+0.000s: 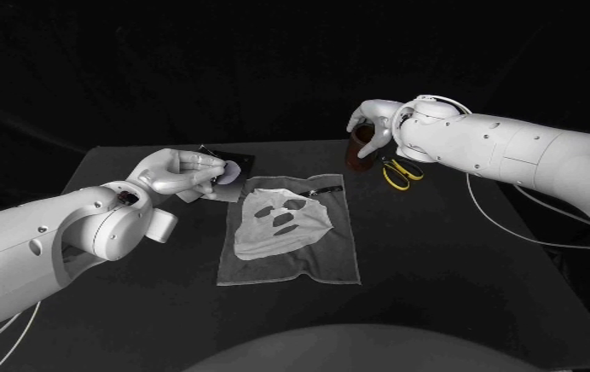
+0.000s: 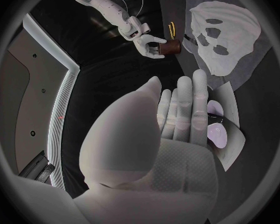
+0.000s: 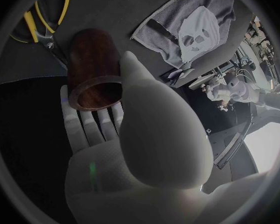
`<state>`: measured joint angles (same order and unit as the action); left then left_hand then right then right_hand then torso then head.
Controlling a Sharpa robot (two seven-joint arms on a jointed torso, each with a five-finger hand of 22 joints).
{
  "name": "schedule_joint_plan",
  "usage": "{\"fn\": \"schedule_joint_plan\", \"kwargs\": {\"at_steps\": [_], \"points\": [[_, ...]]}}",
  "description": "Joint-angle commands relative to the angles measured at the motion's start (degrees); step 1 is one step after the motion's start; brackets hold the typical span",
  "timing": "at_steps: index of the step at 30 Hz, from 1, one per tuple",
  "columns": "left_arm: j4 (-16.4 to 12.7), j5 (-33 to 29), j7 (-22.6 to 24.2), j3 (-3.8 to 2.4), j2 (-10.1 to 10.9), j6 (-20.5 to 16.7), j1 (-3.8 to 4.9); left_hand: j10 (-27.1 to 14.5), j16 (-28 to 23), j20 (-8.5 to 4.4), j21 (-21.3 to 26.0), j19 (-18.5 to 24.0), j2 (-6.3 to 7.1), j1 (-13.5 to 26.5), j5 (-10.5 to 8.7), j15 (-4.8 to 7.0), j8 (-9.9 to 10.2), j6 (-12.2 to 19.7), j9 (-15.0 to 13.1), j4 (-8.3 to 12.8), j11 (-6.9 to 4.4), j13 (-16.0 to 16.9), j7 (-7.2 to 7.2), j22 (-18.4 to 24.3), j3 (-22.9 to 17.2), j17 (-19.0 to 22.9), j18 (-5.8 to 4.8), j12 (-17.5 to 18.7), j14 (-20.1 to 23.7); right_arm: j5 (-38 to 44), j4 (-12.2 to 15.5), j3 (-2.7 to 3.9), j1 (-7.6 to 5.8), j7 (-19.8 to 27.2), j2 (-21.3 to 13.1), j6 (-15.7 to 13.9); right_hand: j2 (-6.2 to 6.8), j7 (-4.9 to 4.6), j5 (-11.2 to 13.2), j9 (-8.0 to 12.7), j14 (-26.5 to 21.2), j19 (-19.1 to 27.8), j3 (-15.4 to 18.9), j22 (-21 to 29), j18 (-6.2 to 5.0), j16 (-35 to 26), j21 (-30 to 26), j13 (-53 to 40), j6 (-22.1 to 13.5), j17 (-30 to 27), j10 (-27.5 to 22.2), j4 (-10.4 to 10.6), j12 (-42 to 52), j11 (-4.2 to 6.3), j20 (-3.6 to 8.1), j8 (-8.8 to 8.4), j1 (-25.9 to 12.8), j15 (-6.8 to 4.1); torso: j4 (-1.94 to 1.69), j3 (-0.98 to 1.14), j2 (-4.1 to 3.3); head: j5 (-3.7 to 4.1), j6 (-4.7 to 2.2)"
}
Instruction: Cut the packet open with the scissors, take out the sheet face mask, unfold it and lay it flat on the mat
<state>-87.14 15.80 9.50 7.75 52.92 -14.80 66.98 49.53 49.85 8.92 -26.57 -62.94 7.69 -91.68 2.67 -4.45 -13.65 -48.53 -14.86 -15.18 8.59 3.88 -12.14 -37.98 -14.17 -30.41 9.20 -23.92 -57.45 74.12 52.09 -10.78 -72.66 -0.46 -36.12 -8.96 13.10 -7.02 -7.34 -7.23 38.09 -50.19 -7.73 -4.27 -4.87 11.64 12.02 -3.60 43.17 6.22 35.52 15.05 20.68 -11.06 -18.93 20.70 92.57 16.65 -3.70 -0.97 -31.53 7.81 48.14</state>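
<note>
Face mask (image 1: 286, 217) unfolded and flat on the grey mat (image 1: 295, 268), centre of frame, eye and mouth holes showing, lying at a slant toward the mat's upper right corner. Same mask (image 2: 230, 35) beyond the left hand's fingertips in left wrist view; again (image 3: 196, 32) on the mat (image 3: 159, 35) in right wrist view. Thin dark strip (image 1: 322, 190) at the mat's upper right, touching the mask's edge; cannot tell what.

Left hand (image 1: 184, 174) left of centre, just beside the mat's upper left corner, over the black tabletop (image 1: 467, 295). Empty, held above the packet (image 1: 231, 167): dark, flat, pale round patch on its face, lying beyond the fingers. In left wrist view, hand (image 2: 165, 134) with fingers held straight above the packet (image 2: 233, 117), thumb alongside. Packet off the mat, near its upper left corner; resting on the tabletop.

Right hand (image 1: 373, 124) upper right of centre, near the tabletop's far edge, just beyond the mat's upper right corner. Wrapped round a brown cup (image 1: 361, 150). In right wrist view, hand (image 3: 146, 134) with the cup (image 3: 93, 74) lying across the fingers, open mouth toward the camera, thumb beside the rim. Also in left wrist view: hand (image 2: 146, 41), cup (image 2: 171, 46). Cannot tell whether cup resting on tabletop.

Scissors (image 1: 400, 174), yellow handles, flat on the tabletop right of the mat, just below the right hand, untouched. Yellow loops (image 3: 43, 27) just beside the cup in right wrist view.
</note>
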Motion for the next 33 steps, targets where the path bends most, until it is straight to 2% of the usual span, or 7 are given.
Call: {"fn": "schedule_joint_plan", "kwargs": {"at_steps": [1,14,19,26,33], "points": [[-0.03,0.35,0.22,-0.03,-0.11,0.22,0.02,0.09,0.10,-0.02,-0.30,0.36,-0.22,-0.22,0.12,0.24,-0.19,0.04,0.03,0.12,0.26,-0.10,-0.51,-0.05,-0.30,0.03,1.16,-0.04,0.27,-0.75,-0.38,0.07,-0.20,-0.65,-0.25,0.25,-4.63,-6.07,-0.19,0.06,7.95,-8.22,-16.41,0.11,-1.79,-0.30,-0.43,-0.06,4.62,-0.09,0.18,-16.74,-0.19,-0.08,8.66,-0.27,-0.21,-7.49,-0.02,0.04,-0.04,0.16,0.08],[-0.03,0.35,0.15,-0.02,-0.21,0.32,0.02,0.08,0.11,-0.03,-0.40,0.39,-0.21,-0.18,0.11,0.24,-0.24,0.07,0.08,0.09,0.27,-0.11,-0.52,-0.12,-0.46,0.10,1.15,-0.02,0.24,-0.67,-1.58,0.05,-0.10,-0.66,-1.04,0.80,-4.75,-5.98,-0.18,0.30,8.12,-8.22,-16.39,0.23,-1.50,-0.46,-0.74,-0.07,5.07,-0.23,0.23,-17.33,-0.25,0.00,8.81,-0.75,-1.20,-7.40,-0.09,-0.05,-0.02,0.51,0.42],[-0.03,0.35,0.17,-0.01,-0.22,0.32,0.02,0.08,0.11,-0.03,-0.40,0.39,-0.21,-0.18,0.11,0.24,-0.24,0.07,0.08,0.09,0.27,-0.11,-0.52,-0.12,-0.46,0.10,1.15,-0.02,0.24,-0.65,-1.84,0.03,0.34,-0.65,-1.25,0.76,-4.65,-6.04,-0.15,0.49,8.08,-8.19,-16.22,0.31,-1.33,-0.62,-0.98,-0.06,5.01,-0.35,0.16,-17.61,-0.32,-0.09,8.85,-1.20,-1.93,-7.32,-0.09,-0.05,0.01,0.59,0.29],[-0.04,0.35,0.17,0.00,-0.24,0.36,0.02,0.08,0.11,-0.03,-0.40,0.39,-0.21,-0.18,0.11,0.24,-0.24,0.07,0.08,0.09,0.27,-0.11,-0.52,-0.12,-0.46,0.10,1.15,-0.02,0.24,-0.93,-1.29,0.02,1.35,-0.29,-1.06,-0.05,-4.23,-5.68,0.07,1.19,7.18,-7.43,-14.77,0.61,-0.78,-1.42,-2.49,-0.05,3.51,-0.83,-0.77,-17.52,-0.68,0.30,8.44,-3.07,-4.85,-6.58,-0.14,-0.04,-0.08,0.69,0.36],[0.00,0.35,0.15,0.00,-0.23,0.40,0.02,0.08,0.11,-0.03,-0.40,0.39,-0.21,-0.18,0.11,0.24,-0.24,0.07,0.08,0.09,0.27,-0.11,-0.52,-0.12,-0.46,0.10,1.15,-0.02,0.24,-2.41,0.33,0.02,1.87,0.65,-1.40,-1.71,-4.70,-5.92,-0.18,1.20,7.74,-7.92,-14.83,0.48,-0.99,-1.22,-2.73,-0.15,3.85,-0.81,-0.09,-18.04,-0.26,0.00,8.59,-3.26,-4.68,-6.87,-0.02,-0.03,-0.05,0.59,0.47]]}}
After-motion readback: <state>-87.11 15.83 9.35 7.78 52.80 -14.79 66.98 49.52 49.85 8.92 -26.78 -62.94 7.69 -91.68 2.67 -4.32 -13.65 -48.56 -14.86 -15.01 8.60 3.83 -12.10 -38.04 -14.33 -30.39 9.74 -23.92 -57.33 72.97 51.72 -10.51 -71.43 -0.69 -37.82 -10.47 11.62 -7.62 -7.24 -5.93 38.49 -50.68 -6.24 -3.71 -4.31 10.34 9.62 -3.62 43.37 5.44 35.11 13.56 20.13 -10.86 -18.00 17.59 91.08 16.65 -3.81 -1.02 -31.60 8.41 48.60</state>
